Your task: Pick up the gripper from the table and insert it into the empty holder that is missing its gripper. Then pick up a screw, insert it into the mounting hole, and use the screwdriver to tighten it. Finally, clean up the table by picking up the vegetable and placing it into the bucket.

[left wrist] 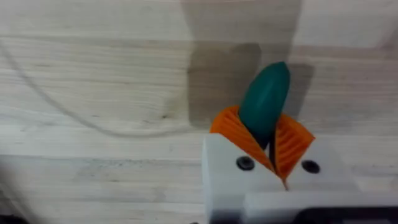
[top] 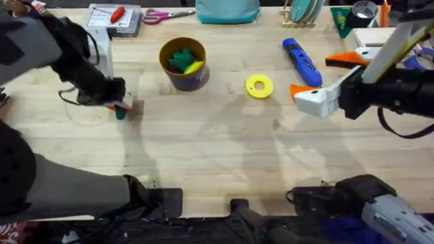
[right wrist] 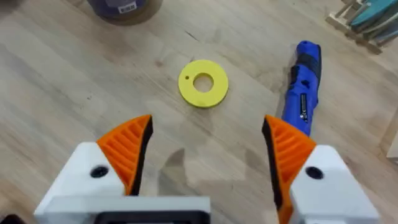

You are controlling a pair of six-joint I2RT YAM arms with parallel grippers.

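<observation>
Overhead, the left claw (top: 121, 107) sits low over the left part of the desk (top: 203, 156), closed on the vegetable (top: 120, 114), which pokes out below its tip as a small dark green spot against the wood. From the left wrist, the vegetable (left wrist: 264, 102) is pinched between the two orange ribbed pads (left wrist: 233, 127), its narrower end buried between them and its rounded end sticking out past them over the desk (left wrist: 93, 74). It is a smooth, dark green oval with a soft sheen and a shadow on the planks behind it.

The bucket (top: 183, 63) stands well apart from that claw, farther back and toward the middle, with a yellow rim, a dark outside, and a bright green leafy toy (top: 180, 59) and a yellow toy (top: 194, 67) inside.

The right claw (top: 313, 90) hovers at the right side of the desk, spread wide and holding nothing; from the right wrist, the right claw (right wrist: 208, 134) has orange fingers (right wrist: 127, 146) standing far apart. Beyond them lie a flat yellow ring (right wrist: 203, 83) and the blue screwdriver (right wrist: 302, 81). Overhead, the ring (top: 259, 86) lies between bucket and screwdriver (top: 302, 62).
</observation>
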